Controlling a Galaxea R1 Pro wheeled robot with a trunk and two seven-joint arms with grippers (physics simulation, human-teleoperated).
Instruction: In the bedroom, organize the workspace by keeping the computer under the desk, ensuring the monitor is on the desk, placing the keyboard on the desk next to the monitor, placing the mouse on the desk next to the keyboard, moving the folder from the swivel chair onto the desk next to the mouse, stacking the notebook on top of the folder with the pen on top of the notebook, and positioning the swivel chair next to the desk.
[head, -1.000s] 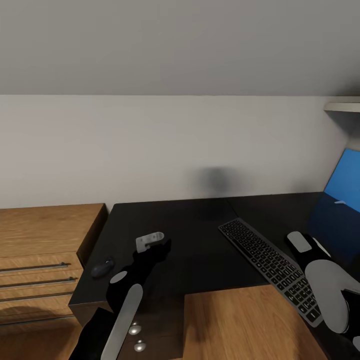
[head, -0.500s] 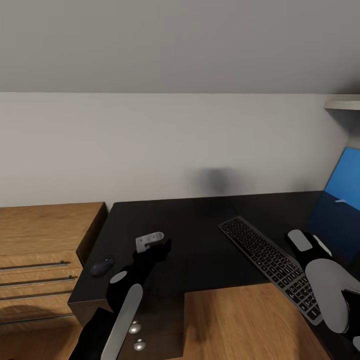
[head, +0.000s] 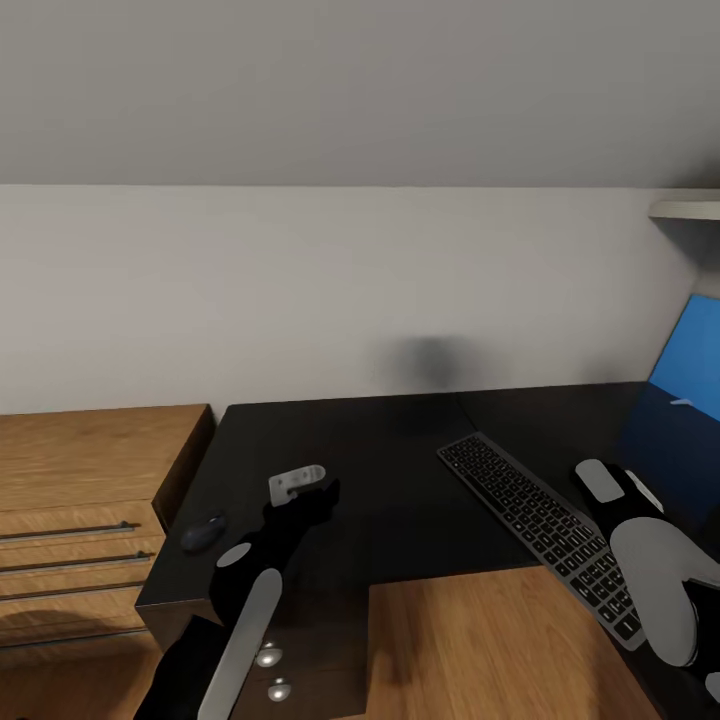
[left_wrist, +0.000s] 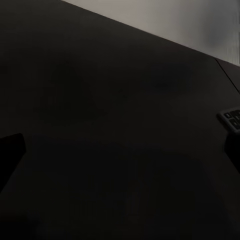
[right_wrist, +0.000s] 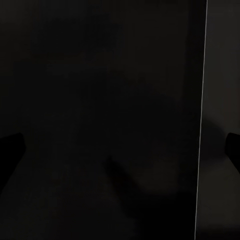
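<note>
The left arm reaches over the worktop (head: 400, 450), its claw (head: 300, 490) above bare black top; the mouse (head: 203, 532) lies beside it, the keyboard (head: 545, 525) across. The left wrist view catches a keyboard corner. Both claws' spread cannot be told.

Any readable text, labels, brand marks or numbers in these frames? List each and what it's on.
None readable.
Keyboard: key legends too small and blurred to read.
Mouse: no visible marking.
Blue screen: plain, no label visible.
Desk and both wrist views: dark surfaces, no text.
</note>
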